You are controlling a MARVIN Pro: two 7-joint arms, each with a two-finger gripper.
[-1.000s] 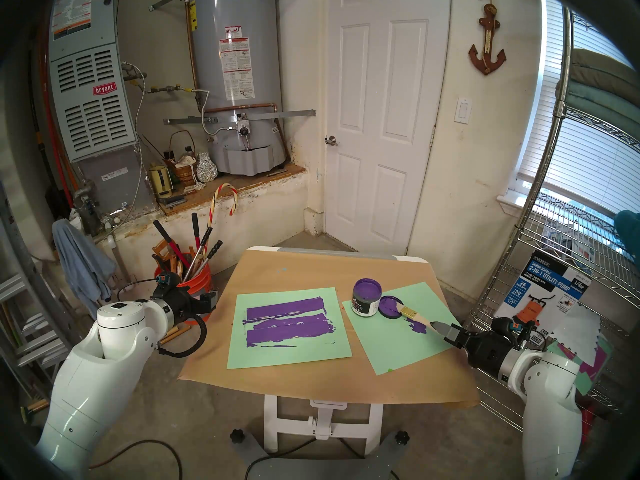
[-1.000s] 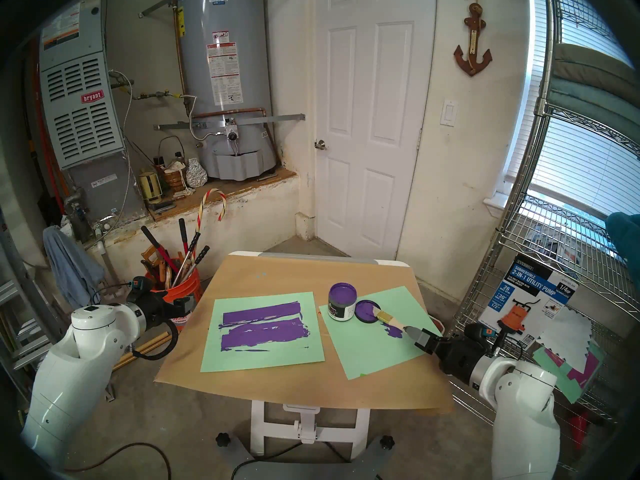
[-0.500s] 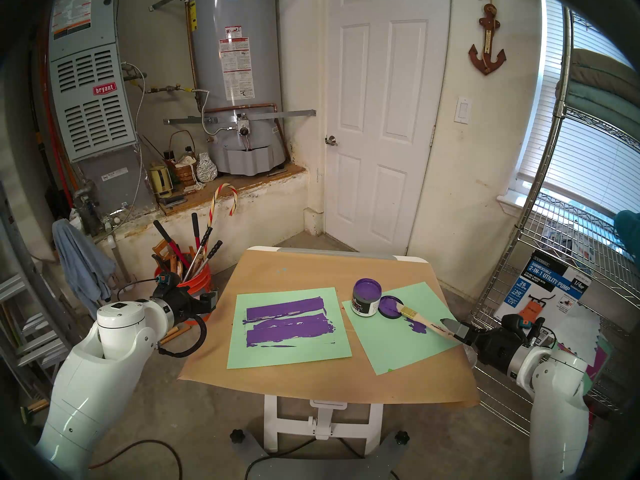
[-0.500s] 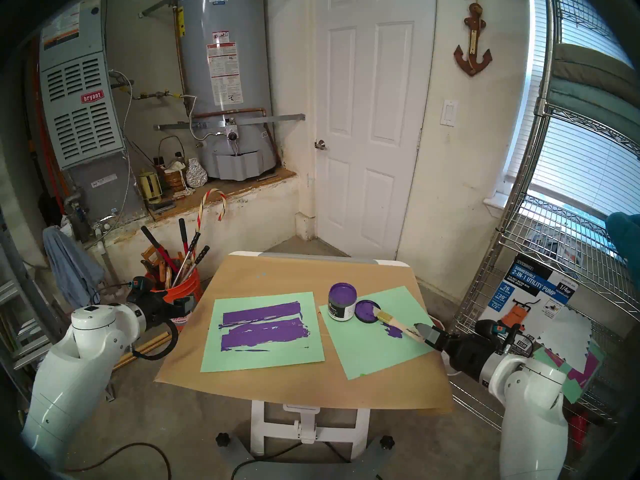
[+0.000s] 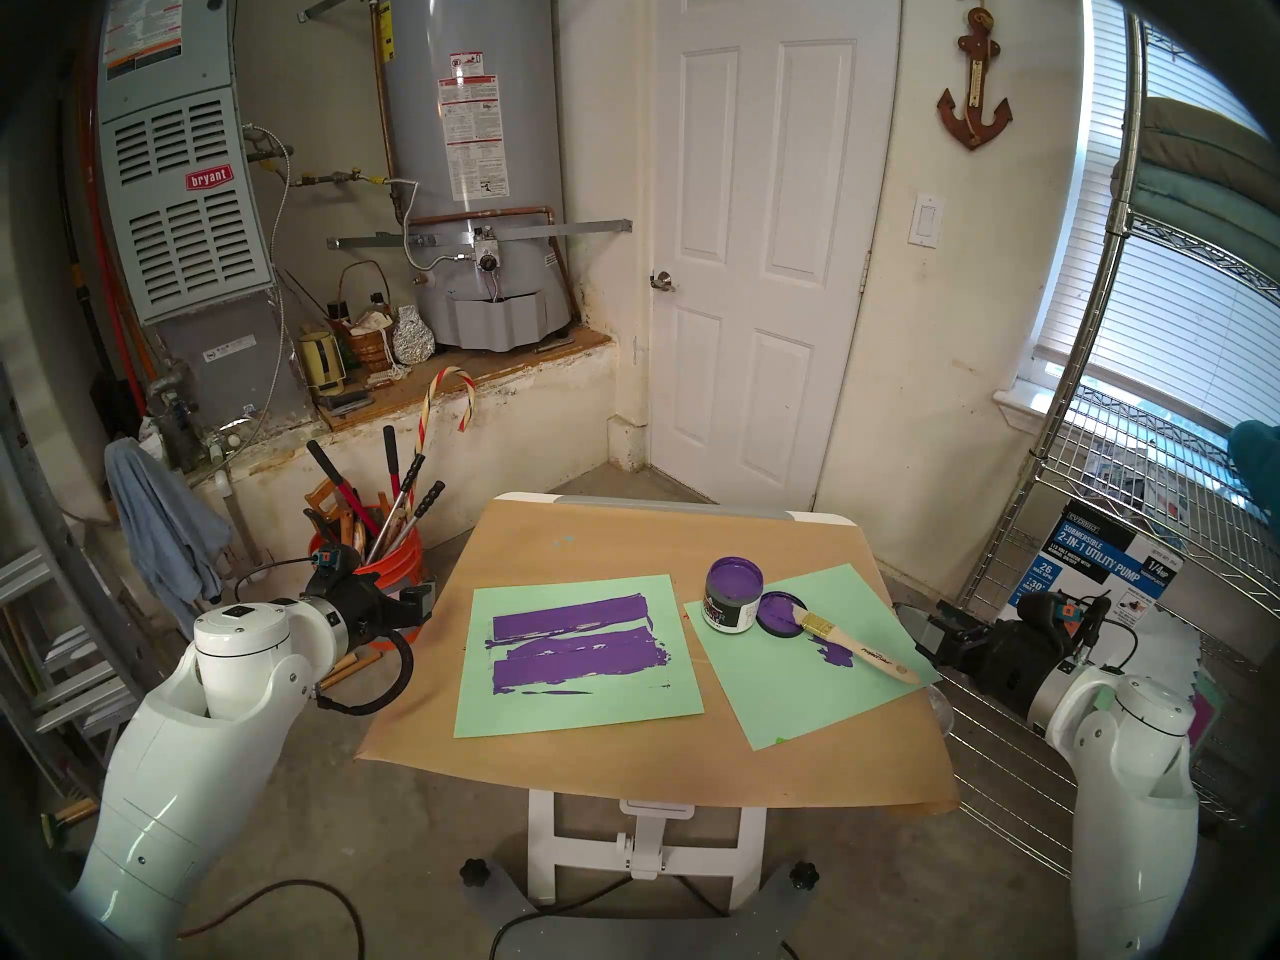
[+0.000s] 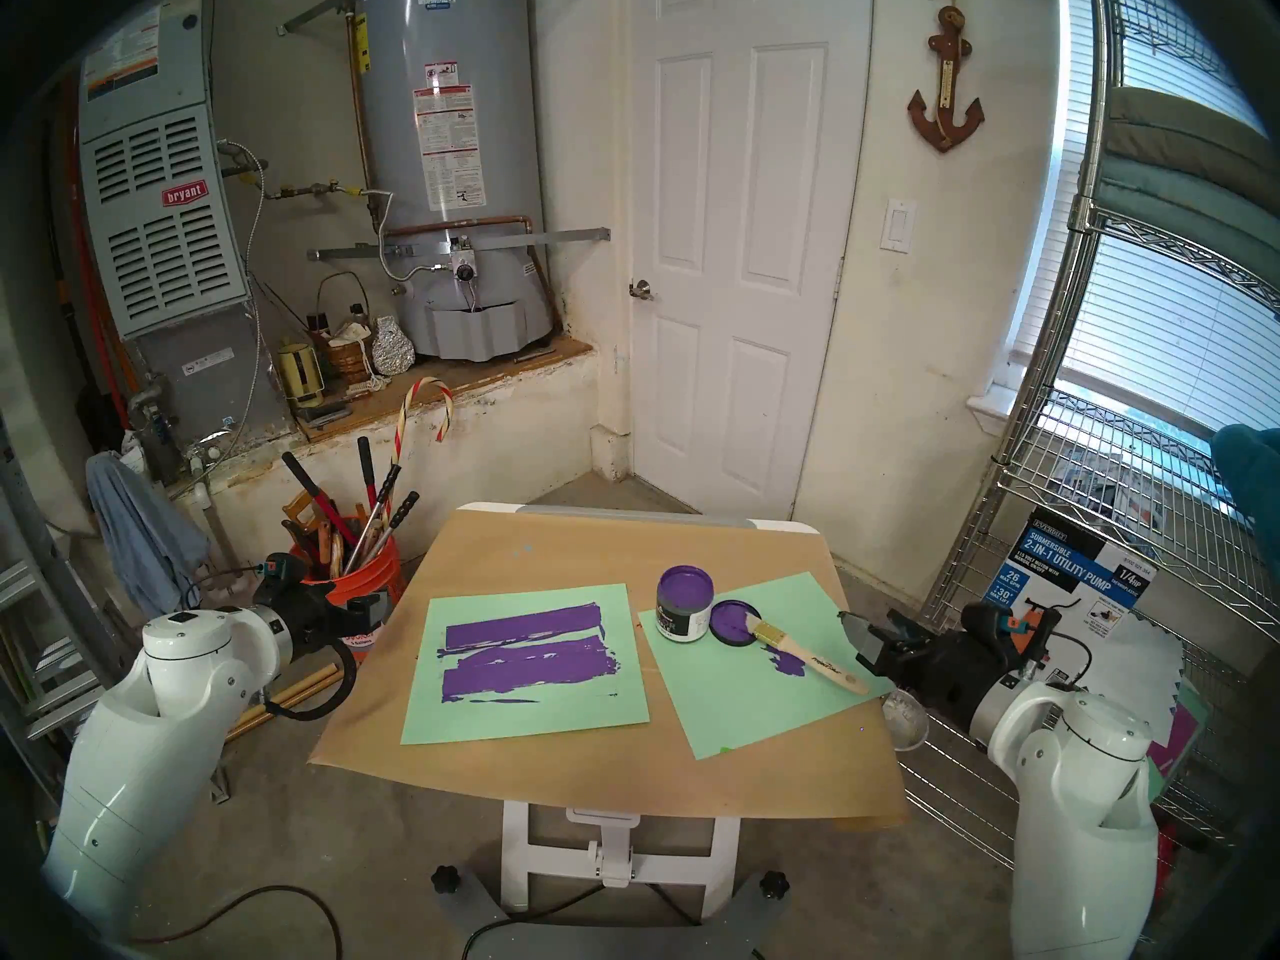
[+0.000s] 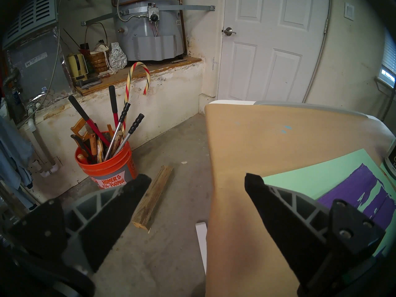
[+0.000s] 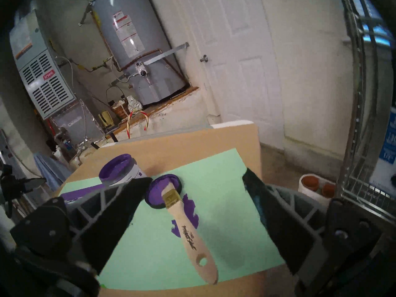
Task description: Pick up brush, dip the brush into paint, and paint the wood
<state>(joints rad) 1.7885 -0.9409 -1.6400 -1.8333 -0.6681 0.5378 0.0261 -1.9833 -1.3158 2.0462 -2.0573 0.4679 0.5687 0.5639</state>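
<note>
The brush [image 5: 859, 648] lies free on the right green sheet [image 5: 796, 688], with its bristles on the black lid [image 5: 781, 613] and its handle pointing front right; it also shows in the right wrist view [image 8: 189, 228]. The open jar of purple paint [image 5: 733, 595] stands just left of the lid. My right gripper [image 5: 925, 626] is open and empty, off the table's right edge behind the handle end. My left gripper [image 5: 422, 595] is open and empty, off the left edge. Purple bands [image 5: 575, 643] cover the left green sheet; I cannot tell whether any is the wood.
Brown paper [image 5: 623, 751] covers the table. A wire shelf [image 5: 1108, 453] with a pump box stands close behind my right arm. An orange bucket of tools [image 5: 398, 564] stands by my left gripper. A tan timber block [image 7: 153, 199] lies on the floor.
My right gripper has let go of the brush handle, opened, and drawn back to the right off the table. The brush stays lying on the sheet. The left arm has not moved.
</note>
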